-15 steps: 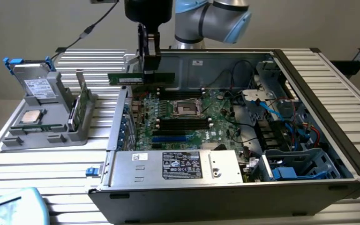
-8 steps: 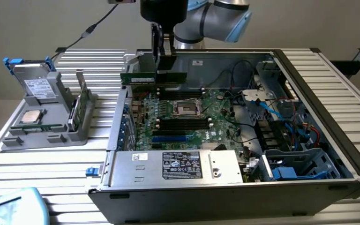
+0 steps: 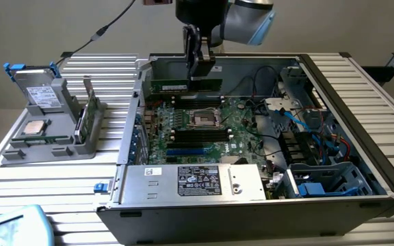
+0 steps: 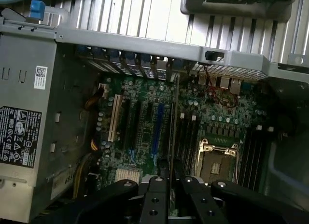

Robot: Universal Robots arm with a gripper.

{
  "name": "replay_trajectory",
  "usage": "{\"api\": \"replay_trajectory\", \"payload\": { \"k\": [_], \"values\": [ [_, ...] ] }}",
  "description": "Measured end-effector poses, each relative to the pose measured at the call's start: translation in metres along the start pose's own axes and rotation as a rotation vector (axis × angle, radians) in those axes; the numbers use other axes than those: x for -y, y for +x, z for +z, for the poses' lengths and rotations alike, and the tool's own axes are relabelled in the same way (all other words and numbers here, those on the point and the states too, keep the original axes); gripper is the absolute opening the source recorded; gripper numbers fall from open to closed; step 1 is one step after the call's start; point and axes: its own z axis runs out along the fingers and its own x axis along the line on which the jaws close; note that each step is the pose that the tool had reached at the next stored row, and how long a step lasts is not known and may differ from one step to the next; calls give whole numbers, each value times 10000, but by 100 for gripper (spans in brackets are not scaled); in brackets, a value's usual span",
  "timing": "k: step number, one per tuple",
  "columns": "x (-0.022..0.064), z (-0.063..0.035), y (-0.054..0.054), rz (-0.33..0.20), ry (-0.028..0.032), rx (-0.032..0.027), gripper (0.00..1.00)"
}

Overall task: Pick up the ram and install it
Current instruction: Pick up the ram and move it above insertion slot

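The ram (image 3: 183, 85), a long green stick, hangs level and on edge inside the open computer case (image 3: 361, 102), near the far wall. My gripper (image 3: 200, 72) is shut on its upper edge near its middle. It hovers just above the black memory slots (image 3: 197, 102) behind the CPU socket (image 3: 204, 119). In the wrist view the ram (image 4: 174, 122) appears edge-on as a thin line running out from between my fingers (image 4: 155, 200), above the slots beside the CPU socket (image 4: 216, 159).
A grey fixture (image 3: 46, 148) on the exterior view's left holds a silver CPU chip (image 3: 34, 127), a hard drive (image 3: 39, 92) and an upright board (image 3: 87, 115). The power supply (image 3: 193, 182) fills the case's near end. Cables and a drive cage (image 3: 320, 179) crowd the right.
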Motion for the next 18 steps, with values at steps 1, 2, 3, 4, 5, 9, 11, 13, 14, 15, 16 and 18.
{"api": "replay_trajectory", "payload": {
  "k": [1, 2, 3, 4, 5, 9, 11, 13, 14, 15, 16, 18],
  "values": [
    [31, 4, -8, 3, 22, -16, 14],
    [56, 8, -15, 6, 32, -25, 14],
    [78, 13, -21, 12, 33, -26, 14],
    [97, 18, -26, 23, 33, -26, 14],
    [114, 24, -30, 37, 32, -24, 14],
    [159, 66, -33, 195, 24, -13, 14],
    [174, 92, -32, 325, 17, -5, 14],
    [188, 119, -32, 456, 11, 4, 14],
    [197, 132, -32, 517, 8, 9, 14],
    [205, 144, -32, 569, 6, 13, 14],
    [214, 157, -32, 626, 3, 18, 14],
    [230, 181, -32, 740, -3, 25, 14]
  ]
}}
